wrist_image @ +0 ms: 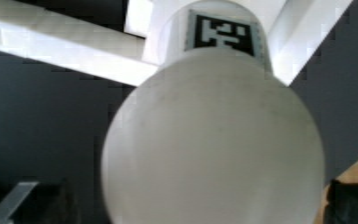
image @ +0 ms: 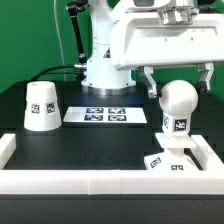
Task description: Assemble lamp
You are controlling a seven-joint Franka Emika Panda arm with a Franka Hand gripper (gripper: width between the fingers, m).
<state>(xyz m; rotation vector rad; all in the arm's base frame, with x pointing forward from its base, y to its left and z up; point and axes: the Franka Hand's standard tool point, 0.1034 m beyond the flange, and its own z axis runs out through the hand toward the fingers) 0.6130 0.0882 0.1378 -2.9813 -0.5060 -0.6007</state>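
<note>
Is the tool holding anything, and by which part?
Nothing held, it seems: the open tool straddles the head of the white round plastic bulb, gaps on both sides.

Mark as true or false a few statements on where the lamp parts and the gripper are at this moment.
1. The white truncated-cone plastic shade stands apart from the round white plastic bulb. True.
2. The bulb lies on its side on the table. False: it stands upright on the flat angular white base block.
3. The gripper is shut on the shade. False: it is open, with a finger on each side of the bulb.
4. In the exterior view, the thin flat white marker board lies between the shade and the bulb. True.
</note>
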